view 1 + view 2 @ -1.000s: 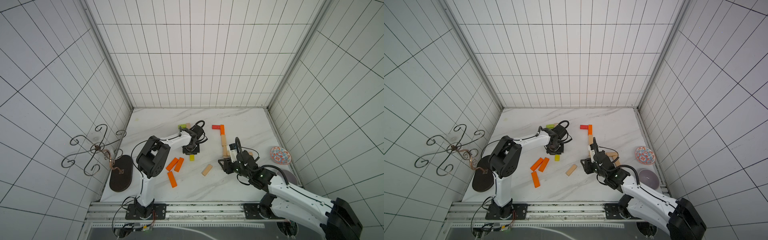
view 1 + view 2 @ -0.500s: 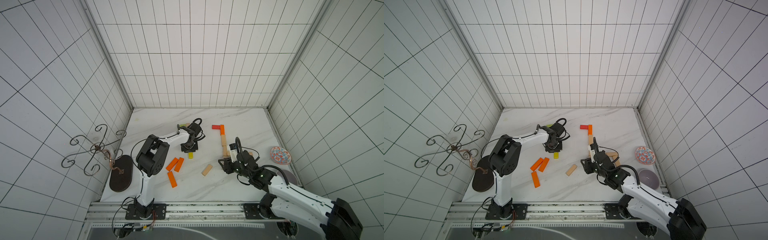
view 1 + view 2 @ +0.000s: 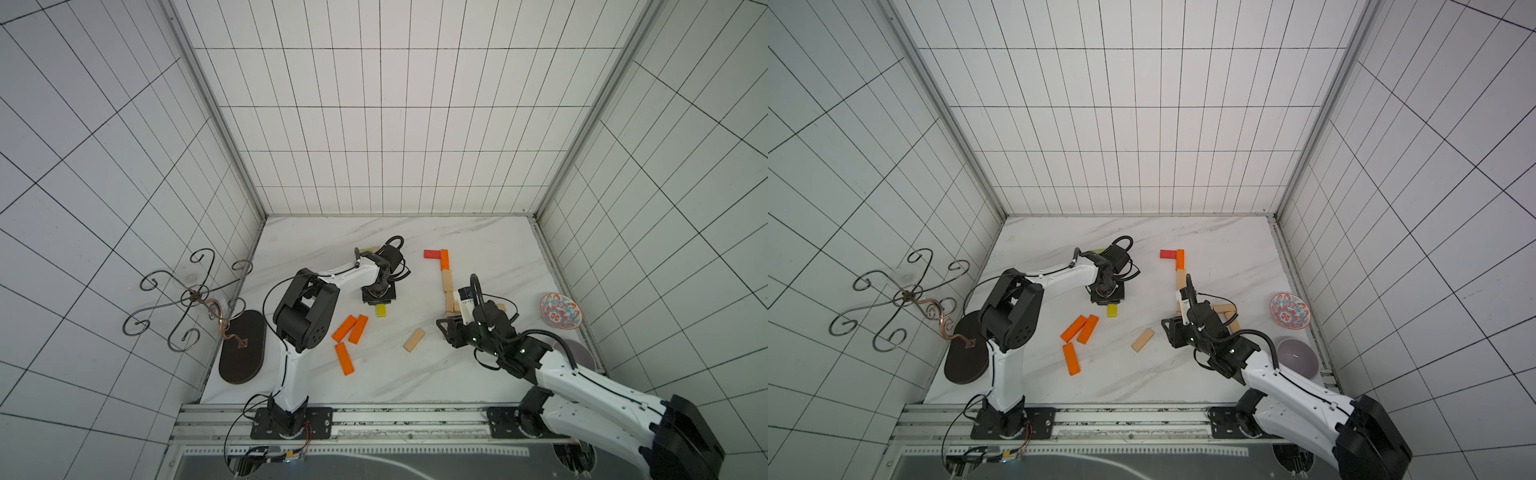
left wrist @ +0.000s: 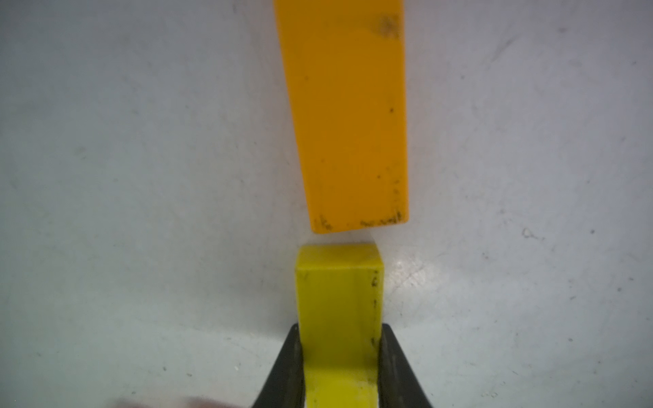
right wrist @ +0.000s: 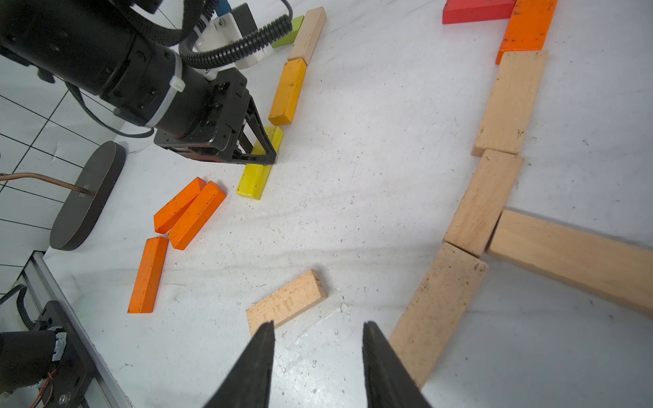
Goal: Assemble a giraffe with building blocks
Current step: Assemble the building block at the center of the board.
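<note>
Our left gripper (image 4: 339,328) is clamped on the yellow block (image 4: 339,282), its jaws pressed against the two long sides. The block lies flat on the tabletop (image 4: 141,176). Compared with a second ago, gripper and block have crept slightly up the frame and a touch left in both top views, while the right arm has not moved. We read this as a small aligning slide, not a carry. The block is gripped but not lifted, and the shift closes it toward the amber block (image 4: 346,113) ahead of it.

The yellow block sits just left of centre in both top views, and its long axis runs up and down the frame. Its far end points at the amber block, which lies nearly in line with it across a thin gap. The wrist views show that gap is not yet closed.

Our right gripper (image 5: 318,328) hangs over the tabletop with its jaws partly apart and nothing between them, near a loose wooden block (image 5: 286,300). Right of centre, the red block (image 3: 432,253) heads a chain of blocks laid flat, apparently the giraffe's head and neck. Three orange blocks (image 3: 358,329) lie unused at lower centre, so we judge that much assembly remains.
</note>
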